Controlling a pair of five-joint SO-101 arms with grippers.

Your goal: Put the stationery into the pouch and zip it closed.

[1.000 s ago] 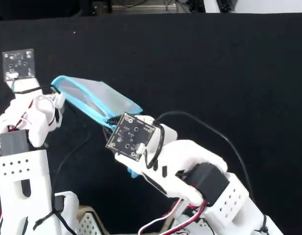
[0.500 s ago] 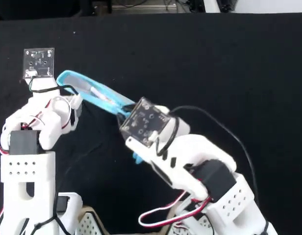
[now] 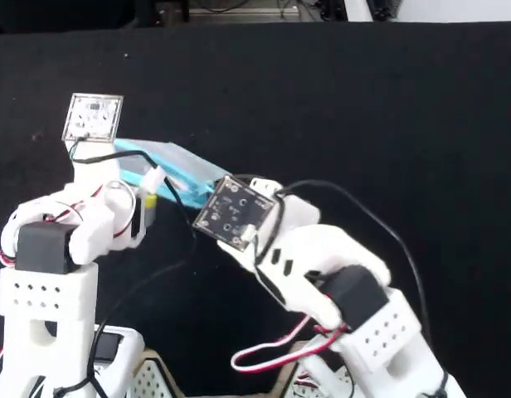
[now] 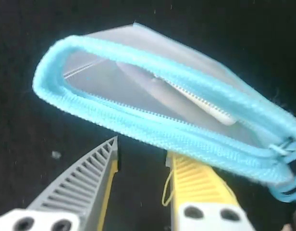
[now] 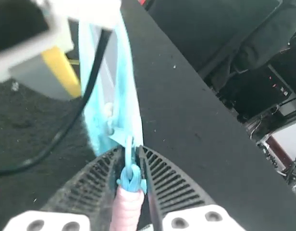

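Since a second ago the left arm has swung in toward the middle of the table (image 3: pixel 363 108), and the pouch (image 3: pixel 177 162) is still lifted with its mouth open, only a little further to the right. The right arm shifted a little with it.

The table is covered in black cloth and the pouch is out in the near-left part of it, seemingly held off the cloth at one end. The pouch (image 4: pixel 153 130) is clear plastic with a light blue zipper band, and its mouth is open. Inside there's one long white stationery piece (image 4: pixel 196 98) lying along the zipper, but I can't tell what it is.

The left gripper (image 4: pixel 141 151) sits just beside the open mouth with its fingers apart, gripping nothing. The right gripper (image 5: pixel 131 151) is at the other end, fingers pinched together on the blue zipper pull (image 5: pixel 130 175).
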